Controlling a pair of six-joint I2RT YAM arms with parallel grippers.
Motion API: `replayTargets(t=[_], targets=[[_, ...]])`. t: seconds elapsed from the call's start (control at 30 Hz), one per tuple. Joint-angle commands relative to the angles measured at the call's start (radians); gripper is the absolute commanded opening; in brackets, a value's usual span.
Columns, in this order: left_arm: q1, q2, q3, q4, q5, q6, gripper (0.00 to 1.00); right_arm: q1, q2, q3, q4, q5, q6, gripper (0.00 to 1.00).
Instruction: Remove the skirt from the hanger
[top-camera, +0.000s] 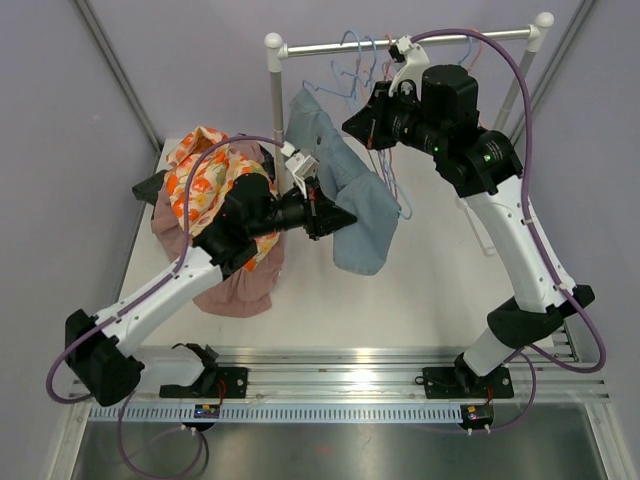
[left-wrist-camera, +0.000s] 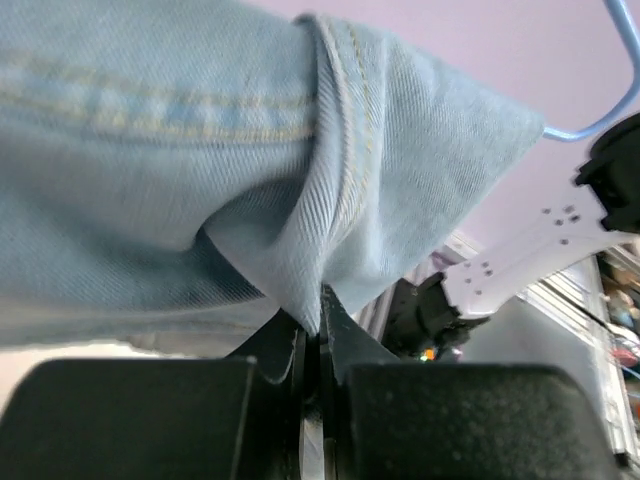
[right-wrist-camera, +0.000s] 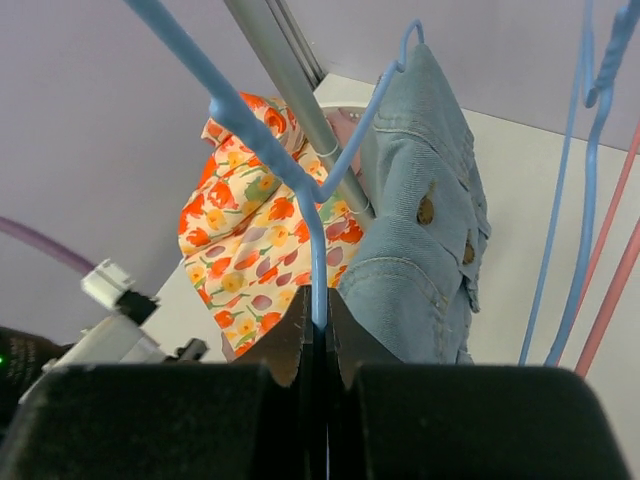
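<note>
A light blue denim skirt (top-camera: 362, 212) hangs from a blue wire hanger (right-wrist-camera: 318, 262) under the rail. In the right wrist view the skirt (right-wrist-camera: 425, 250) shows brown buttons, draped over one arm of the hanger. My left gripper (top-camera: 331, 216) is at the skirt's lower left side. In the left wrist view its jaws (left-wrist-camera: 318, 318) are shut on a pinched fold of the denim (left-wrist-camera: 300, 150). My right gripper (top-camera: 364, 126) is up beside the skirt's top, and in its own view it (right-wrist-camera: 320, 325) is shut on the hanger's thin blue wire.
A metal rail (top-camera: 410, 45) on a grey post (top-camera: 274, 100) carries more blue and pink hangers (right-wrist-camera: 590, 200). A floral orange-and-yellow garment (top-camera: 205, 180) and a mauve one (top-camera: 240, 285) lie on the table at the left.
</note>
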Motion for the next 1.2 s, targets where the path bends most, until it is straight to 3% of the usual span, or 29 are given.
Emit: replayTargets(t=[0.0,0.13,0.23,0.37,0.47,0.57,0.67,0.77,0.9,0.93,1.03,1.07,1.17], targets=[[-0.005,-0.108,-0.051,-0.281,-0.241,0.117,0.0,0.009,-0.049,0.062,0.105,0.056,-0.007,0.0],[-0.037,-0.249,-0.229,-0.391,-0.399,0.109,0.0,0.008,0.023,0.21,0.031,0.103,-0.026,0.0],[-0.149,-0.332,-0.4,-0.405,-0.499,0.032,0.0,0.008,0.095,0.318,-0.008,0.114,-0.038,0.0],[-0.395,-0.438,-0.569,-0.422,-0.646,-0.13,0.0,-0.007,0.19,0.479,-0.057,0.111,-0.037,0.0],[-0.552,-0.463,-0.654,-0.427,-0.743,-0.257,0.0,-0.026,0.216,0.51,-0.045,0.102,-0.018,0.0],[-0.702,-0.457,-0.654,-0.468,-0.833,-0.349,0.0,-0.038,0.212,0.478,-0.008,0.091,-0.003,0.0],[-0.793,-0.445,-0.549,-0.605,-0.953,-0.391,0.0,-0.038,0.219,0.47,-0.008,0.085,0.0,0.0],[-0.797,-0.457,-0.403,-0.756,-1.054,-0.342,0.0,-0.038,0.215,0.442,0.003,0.08,0.006,0.0],[-0.778,-0.439,-0.059,-0.876,-1.218,-0.126,0.0,-0.038,0.219,0.404,0.017,0.076,0.014,0.0],[-0.758,-0.393,0.087,-0.897,-1.255,-0.078,0.0,-0.037,0.221,0.401,0.017,0.073,0.017,0.0],[-0.608,-0.328,0.257,-0.933,-1.246,0.107,0.0,-0.038,0.227,0.384,0.022,0.064,0.031,0.0],[-0.48,-0.299,0.327,-0.918,-1.208,0.15,0.0,-0.038,0.227,0.38,0.022,0.061,0.034,0.0],[-0.268,-0.213,0.494,-0.923,-1.114,0.256,0.0,-0.038,0.221,0.352,0.023,0.062,0.037,0.0]])
